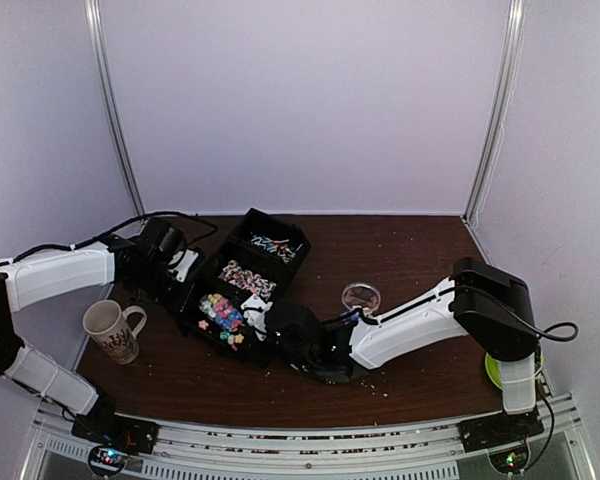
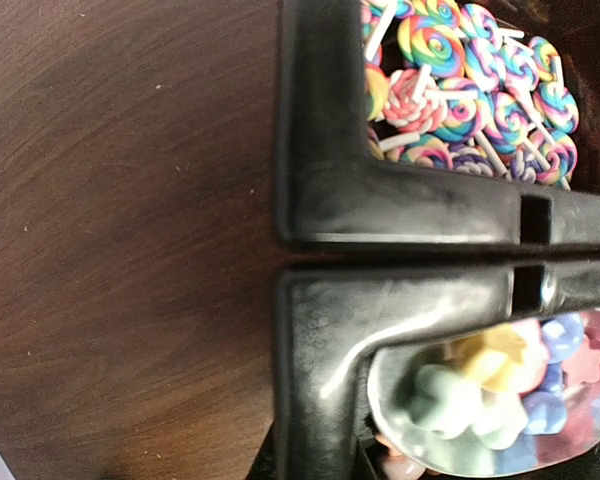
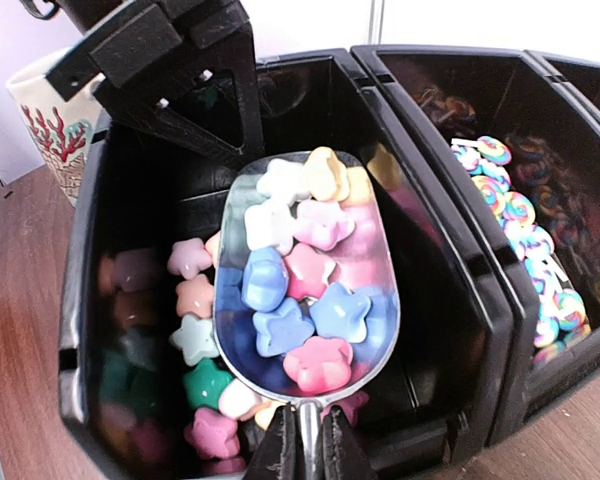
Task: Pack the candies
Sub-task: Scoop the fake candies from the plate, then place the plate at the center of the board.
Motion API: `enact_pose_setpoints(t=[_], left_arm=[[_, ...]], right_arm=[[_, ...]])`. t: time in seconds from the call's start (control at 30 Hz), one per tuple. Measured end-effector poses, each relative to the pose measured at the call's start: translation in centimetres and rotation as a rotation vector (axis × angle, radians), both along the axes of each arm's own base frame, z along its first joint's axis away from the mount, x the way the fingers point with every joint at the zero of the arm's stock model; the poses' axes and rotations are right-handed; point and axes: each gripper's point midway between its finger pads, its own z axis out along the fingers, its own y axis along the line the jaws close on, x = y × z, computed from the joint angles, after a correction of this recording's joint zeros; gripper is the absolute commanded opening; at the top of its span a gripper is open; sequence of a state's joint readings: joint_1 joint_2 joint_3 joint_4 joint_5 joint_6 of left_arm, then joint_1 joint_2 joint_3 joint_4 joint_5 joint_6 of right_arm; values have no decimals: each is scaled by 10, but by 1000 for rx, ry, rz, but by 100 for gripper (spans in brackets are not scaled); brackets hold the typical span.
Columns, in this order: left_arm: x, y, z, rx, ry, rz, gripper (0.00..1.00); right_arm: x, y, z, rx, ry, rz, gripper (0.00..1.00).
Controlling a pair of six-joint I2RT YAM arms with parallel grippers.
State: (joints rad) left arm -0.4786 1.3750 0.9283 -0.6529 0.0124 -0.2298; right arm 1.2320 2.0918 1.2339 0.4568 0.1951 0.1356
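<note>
A row of black bins (image 1: 202, 272) stands mid-table. The near bin (image 3: 80, 300) holds star-shaped candies (image 3: 195, 335) in pink, green, white and orange. My right gripper (image 3: 310, 450) is shut on the handle of a metal scoop (image 3: 238, 330) and holds it level over that bin, full of pink, blue, white and yellow star candies (image 3: 280, 325); it also shows in the top view (image 1: 268, 322). The scoop also shows in the left wrist view (image 2: 500, 400). My left gripper (image 1: 180, 275) is at the bin's far wall (image 2: 320, 380), one finger on each side.
The middle bin holds swirl lollipops (image 2: 470, 90), also seen in the right wrist view (image 3: 515, 215). The far bin (image 1: 273, 245) holds stick-like sweets. A patterned mug (image 1: 112, 330) stands left of the bins. A small clear dish (image 1: 360, 295) lies to the right. A green object (image 1: 493, 372) sits by the right arm's base.
</note>
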Motion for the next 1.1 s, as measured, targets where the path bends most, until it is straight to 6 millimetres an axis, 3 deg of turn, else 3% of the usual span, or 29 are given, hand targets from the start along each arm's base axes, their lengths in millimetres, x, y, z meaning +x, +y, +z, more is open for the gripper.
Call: enact_pose_setpoints(t=[0.47,1.1], left_arm=[[3,-10,-4,-65,58,10,0],[0,-8,-15,-42,109,17,0]], right_arm=[[-5,-30,10,24,-14,0,0],[-4,-37,14,-45,-67,66,0]])
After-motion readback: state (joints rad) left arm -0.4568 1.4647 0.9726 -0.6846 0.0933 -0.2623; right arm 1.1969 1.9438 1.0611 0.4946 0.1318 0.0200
